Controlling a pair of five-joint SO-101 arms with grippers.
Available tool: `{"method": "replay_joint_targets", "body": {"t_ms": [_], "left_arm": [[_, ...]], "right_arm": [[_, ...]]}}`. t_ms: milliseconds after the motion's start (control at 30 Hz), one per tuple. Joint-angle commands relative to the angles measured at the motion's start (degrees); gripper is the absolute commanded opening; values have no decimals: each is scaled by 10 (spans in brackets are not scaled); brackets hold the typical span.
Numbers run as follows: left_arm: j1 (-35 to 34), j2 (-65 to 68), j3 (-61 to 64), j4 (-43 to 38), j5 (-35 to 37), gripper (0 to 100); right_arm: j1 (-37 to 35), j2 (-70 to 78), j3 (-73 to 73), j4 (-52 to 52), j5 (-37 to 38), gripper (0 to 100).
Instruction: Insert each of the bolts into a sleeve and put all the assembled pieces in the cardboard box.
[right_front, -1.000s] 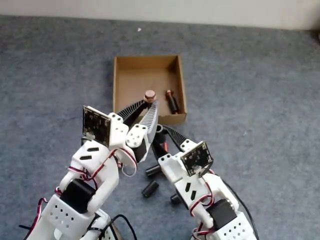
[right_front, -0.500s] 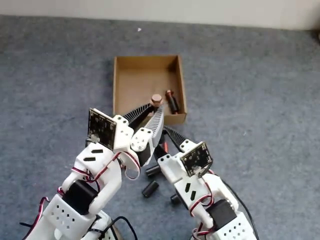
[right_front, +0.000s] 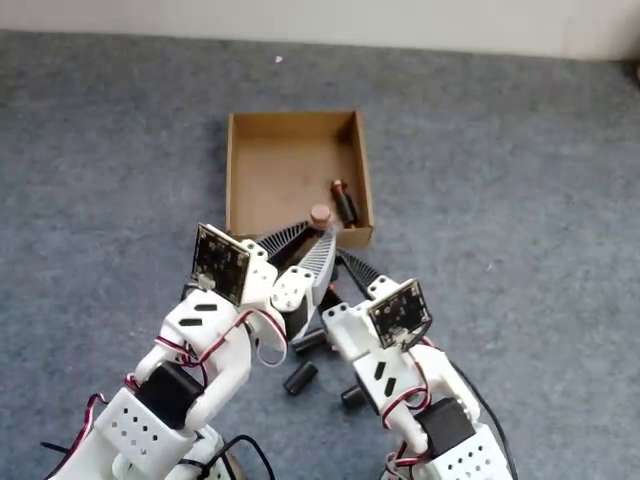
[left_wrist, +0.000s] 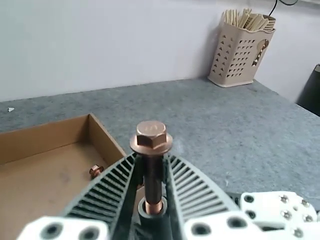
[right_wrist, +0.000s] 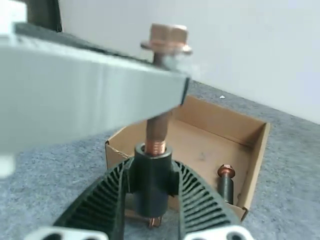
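A copper bolt (right_front: 320, 214) stands upright over the near wall of the cardboard box (right_front: 231, 170), with my left gripper (right_front: 317, 230) shut on its shank. In the left wrist view the bolt (left_wrist: 151, 142) has its lower end inside a black sleeve (left_wrist: 152, 209). My right gripper (right_wrist: 151, 192) is shut on that sleeve (right_wrist: 152, 175), directly under the bolt (right_wrist: 159, 125). The left gripper's finger (right_wrist: 95, 85) crosses in front of it. One assembled piece (right_front: 343, 203) lies in the box's near right corner.
Loose black sleeves (right_front: 300, 377) lie on the grey carpet between the two arms, with another (right_front: 352, 396) under the right arm. A beige holder (left_wrist: 242, 47) stands far off by the wall. Open carpet lies on both sides of the box.
My left gripper has carried the bolt back from over the box toward the arms and down, onto the sleeve in the right gripper. The right arm has barely shifted.
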Motion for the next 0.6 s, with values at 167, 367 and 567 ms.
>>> {"method": "replay_joint_targets", "body": {"t_ms": [167, 367, 567], "left_arm": [[4, -3, 17, -3, -55, 13], [10, -3, 33, 48, -68, 159], [7, -3, -7, 126, -70, 179]], "right_arm": [[18, -7, -5, -24, 1, 5], [28, -7, -3, -24, 1, 5], [45, -7, 0, -25, 1, 5]]}}
